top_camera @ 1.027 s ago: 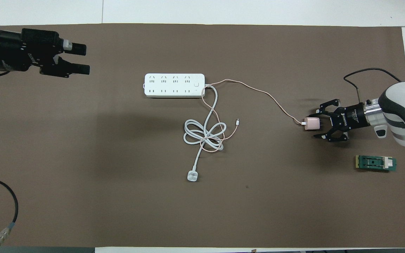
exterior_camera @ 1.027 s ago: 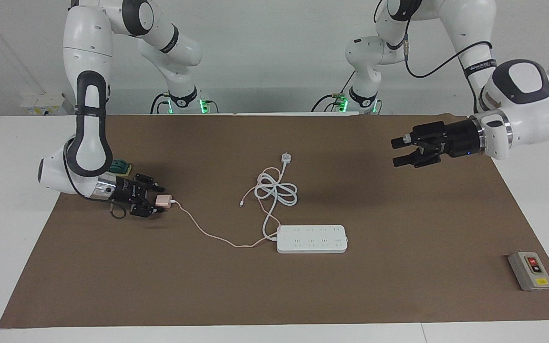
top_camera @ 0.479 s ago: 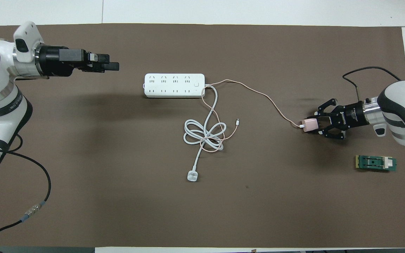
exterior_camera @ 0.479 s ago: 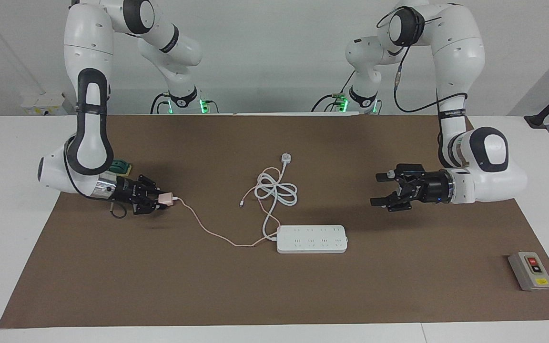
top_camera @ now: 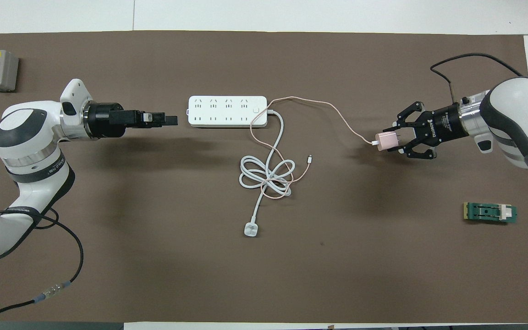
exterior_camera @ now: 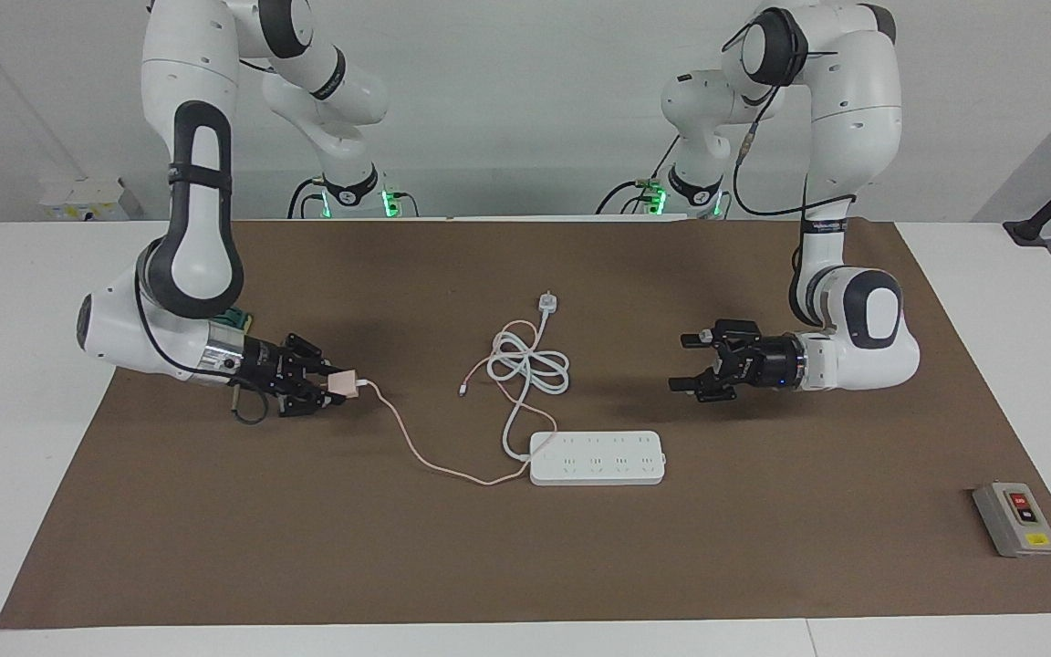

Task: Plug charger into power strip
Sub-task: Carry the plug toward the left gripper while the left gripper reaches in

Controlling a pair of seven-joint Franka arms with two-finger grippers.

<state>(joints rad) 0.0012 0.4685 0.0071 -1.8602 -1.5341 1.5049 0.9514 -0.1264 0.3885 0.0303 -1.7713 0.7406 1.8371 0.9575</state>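
1. In the facing view, the right gripper point(exterior_camera: 336, 388) is clenched on the charger point(exterior_camera: 343, 384), held up over the mat toward the right arm's end of the table from the power strip point(exterior_camera: 597, 457).
2. The step in hand looks like carrying the charger to the left gripper to hand it over; next, its prongs must turn down over a socket.
3. The pink cable point(exterior_camera: 416, 453) trails to the strip's end, beside the coiled white cord point(exterior_camera: 530, 370) and its plug point(exterior_camera: 546, 302), which lie nearer the robots and could snag.
4. The left gripper point(exterior_camera: 690, 362) hangs released near the strip, probably to take the charger.
5. A grey button box point(exterior_camera: 1014, 518) sits well apart.
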